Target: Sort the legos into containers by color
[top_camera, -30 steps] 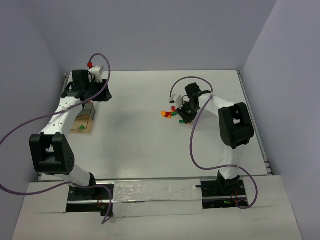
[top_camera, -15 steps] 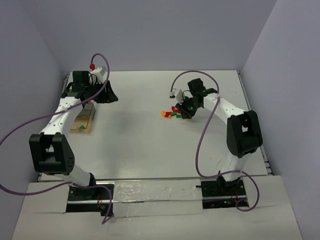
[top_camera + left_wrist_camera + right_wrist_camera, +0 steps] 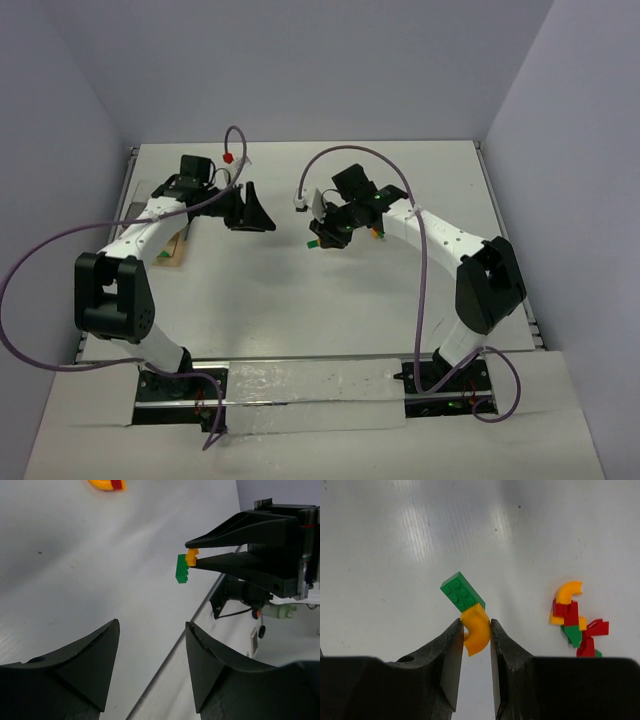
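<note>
My right gripper (image 3: 475,626) is shut on an orange-yellow curved lego (image 3: 478,631) with a green brick (image 3: 462,592) stuck to its tip, held above the table. The left wrist view shows the same right gripper (image 3: 196,556) with the green brick (image 3: 182,569) hanging from it. My left gripper (image 3: 152,623) is open and empty, pointing at the right one. From above, the left gripper (image 3: 252,210) and right gripper (image 3: 318,238) face each other near the table's middle. The remaining red, green and orange legos (image 3: 575,622) lie in a pile. The containers (image 3: 169,250) sit at the far left, mostly hidden by my left arm.
An orange and red lego (image 3: 107,484) lies at the top edge of the left wrist view. The table's raised rim (image 3: 483,190) runs along the right side. Purple cables (image 3: 60,240) loop off both arms.
My right gripper has lifted the orange and green piece off the pile and carried it left. My left gripper has swung right from over the containers toward the table's middle.
</note>
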`<state>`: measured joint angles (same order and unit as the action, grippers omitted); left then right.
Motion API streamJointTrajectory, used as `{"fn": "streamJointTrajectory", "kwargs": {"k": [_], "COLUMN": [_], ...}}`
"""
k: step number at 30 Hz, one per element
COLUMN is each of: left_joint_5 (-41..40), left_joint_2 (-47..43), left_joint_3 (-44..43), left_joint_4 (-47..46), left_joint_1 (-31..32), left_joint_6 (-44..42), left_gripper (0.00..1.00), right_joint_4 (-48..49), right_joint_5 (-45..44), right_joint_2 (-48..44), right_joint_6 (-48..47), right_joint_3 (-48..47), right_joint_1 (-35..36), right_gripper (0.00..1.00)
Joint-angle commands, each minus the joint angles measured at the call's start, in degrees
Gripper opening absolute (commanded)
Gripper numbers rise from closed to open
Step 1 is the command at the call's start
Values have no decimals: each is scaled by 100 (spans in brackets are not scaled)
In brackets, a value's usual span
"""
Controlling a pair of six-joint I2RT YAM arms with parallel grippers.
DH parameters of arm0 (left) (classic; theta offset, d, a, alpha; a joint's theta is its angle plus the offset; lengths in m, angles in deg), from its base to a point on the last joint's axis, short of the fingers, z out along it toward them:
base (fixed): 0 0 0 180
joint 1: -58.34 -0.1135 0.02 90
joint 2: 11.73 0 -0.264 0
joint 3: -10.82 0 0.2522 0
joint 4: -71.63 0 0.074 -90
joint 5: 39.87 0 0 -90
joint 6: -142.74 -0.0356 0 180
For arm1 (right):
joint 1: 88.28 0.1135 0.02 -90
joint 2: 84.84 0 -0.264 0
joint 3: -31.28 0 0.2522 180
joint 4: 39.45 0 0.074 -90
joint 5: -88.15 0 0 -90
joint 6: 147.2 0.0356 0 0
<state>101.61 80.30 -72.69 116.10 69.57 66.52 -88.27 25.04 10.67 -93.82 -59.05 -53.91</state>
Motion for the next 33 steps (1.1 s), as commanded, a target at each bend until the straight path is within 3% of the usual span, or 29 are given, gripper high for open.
{"fn": "streamJointTrajectory", "kwargs": {"k": [1, 9, 22, 26, 33], "left_joint_5": [568, 1226, 1149, 1127, 1084], "left_joint_2": [49, 301, 399, 475, 491], "left_joint_3": [131, 378, 519, 446, 473], "left_joint_4": [-34, -589, -1036, -972, -988], "left_joint_1": [207, 459, 821, 883, 925], "left_joint_6": [232, 851, 1180, 1136, 1120], "left_gripper": [68, 68, 63, 60, 44], "right_joint_4": [258, 314, 236, 210, 156], "right_joint_5": [-80, -247, -198, -230, -349], "right_joint_2": [-58, -58, -49, -41, -32], "right_joint_6": [356, 562, 613, 595, 523], "right_joint_3": [-427, -553, -630, -630, -655], "right_joint_1": [141, 406, 632, 730, 816], "right_gripper": [10, 6, 6, 6, 5]}}
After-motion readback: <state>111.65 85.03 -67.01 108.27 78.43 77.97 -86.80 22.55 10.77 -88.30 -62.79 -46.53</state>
